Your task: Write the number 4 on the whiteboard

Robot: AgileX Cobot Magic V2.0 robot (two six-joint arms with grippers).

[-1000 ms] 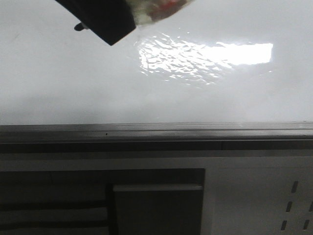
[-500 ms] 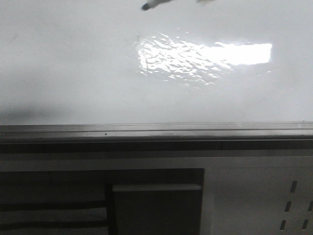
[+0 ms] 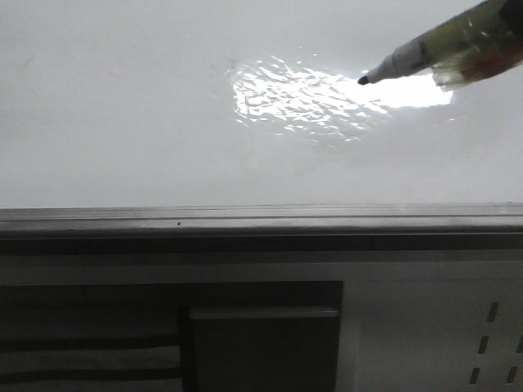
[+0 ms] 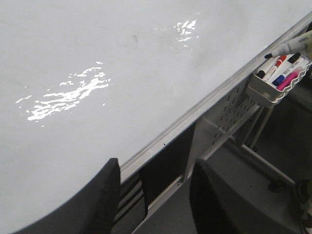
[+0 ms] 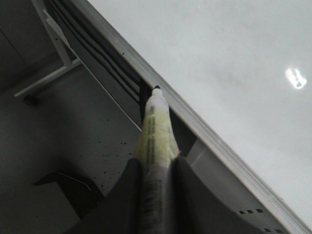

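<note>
Front view: marker enters from 2 o'clock, dark tip pointing toward 8 o'clock over the bright glare on the whiteboard. No stroke of the number 4 is visible on the board. Whether the tip touches the surface cannot be told. A grey edge rail runs below.

Left wrist view: left tool has its jaws spread and holds nothing. A tray of markers hangs at the board's edge.

Right wrist view: right tool is clamped on the marker barrel, tip protruding beyond the fingers.

Handling: the marker is light and rigid but looks smooth; a mid-barrel grip seems best. The glossy board is stiff and probably needs only light tip pressure.
</note>
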